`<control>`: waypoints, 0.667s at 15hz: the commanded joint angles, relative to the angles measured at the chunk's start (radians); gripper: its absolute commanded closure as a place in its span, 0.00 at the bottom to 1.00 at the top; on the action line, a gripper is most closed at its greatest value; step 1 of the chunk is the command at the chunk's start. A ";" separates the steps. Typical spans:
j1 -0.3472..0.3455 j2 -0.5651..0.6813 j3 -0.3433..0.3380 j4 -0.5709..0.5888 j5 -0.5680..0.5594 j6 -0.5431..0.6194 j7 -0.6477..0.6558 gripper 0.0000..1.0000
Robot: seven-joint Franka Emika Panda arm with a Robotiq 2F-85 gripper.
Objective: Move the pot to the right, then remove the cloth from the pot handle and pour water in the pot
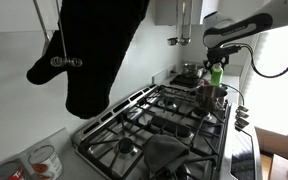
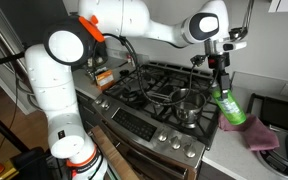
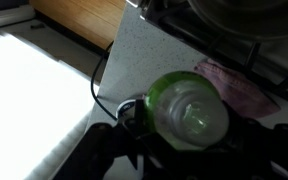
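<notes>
Holding bottle [image 2: 229, 106] clamped in jaws, hanging tilted over tabletop [image 2: 227, 150] edge just beside pot [image 2: 188, 102] on stove [image 2: 134, 85], best carried over pot mouth first, then tipped slowly, neck low and centred, grip kept firm, to keep water off stove.

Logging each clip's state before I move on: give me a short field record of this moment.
claw: shut on green bottle
bottle position: held aloft beside the saucepan
saucepan: on the gas stove grate
counter: pinkish cloth lying beside the stove
foreground: black oven mitt hanging
</notes>
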 commanded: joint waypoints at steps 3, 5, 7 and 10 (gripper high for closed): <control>0.034 -0.052 0.041 -0.066 -0.121 0.103 0.058 0.55; 0.053 -0.075 0.060 -0.100 -0.177 0.164 0.091 0.55; 0.073 -0.095 0.077 -0.149 -0.244 0.217 0.156 0.55; 0.091 -0.127 0.099 -0.232 -0.383 0.289 0.294 0.55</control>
